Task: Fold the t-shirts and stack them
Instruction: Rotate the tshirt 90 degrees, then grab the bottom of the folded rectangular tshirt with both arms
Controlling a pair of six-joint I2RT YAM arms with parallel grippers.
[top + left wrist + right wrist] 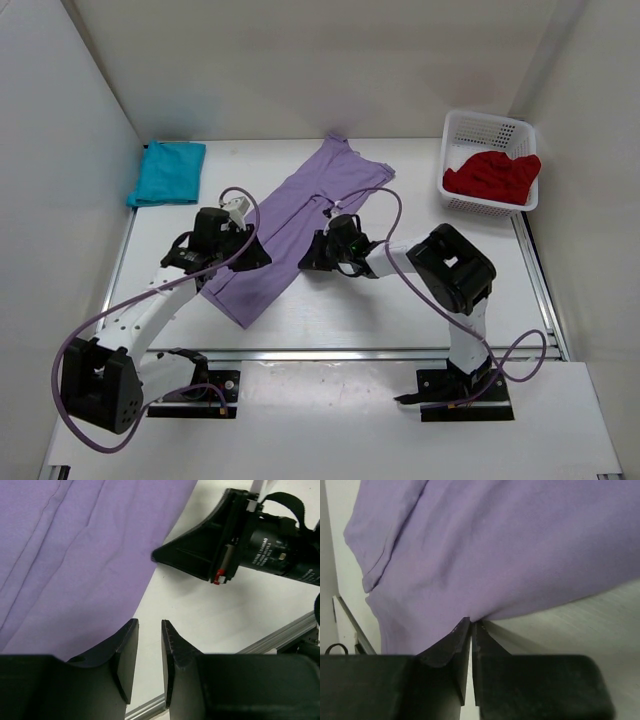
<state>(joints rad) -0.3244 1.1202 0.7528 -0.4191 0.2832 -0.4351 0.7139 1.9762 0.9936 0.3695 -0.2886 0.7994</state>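
Left wrist, right gripper [156, 556], label [263, 555] illegible, lavender shirt [75, 555]

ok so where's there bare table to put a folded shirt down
Bare table lies between the lavender shirt and the white basket, with a smaller patch between the teal shirt and the lavender shirt. The middle is crowded: the left gripper and right gripper both sit at the lavender shirt's near half.

White table [400, 310], seen from above. A plain white back wall [320, 70], left wall [50, 200] and right wall [600, 220] enclosed it. Metal rails [350, 354] edged the tabletop. Lighting was even and diffuse, casting soft shadows.
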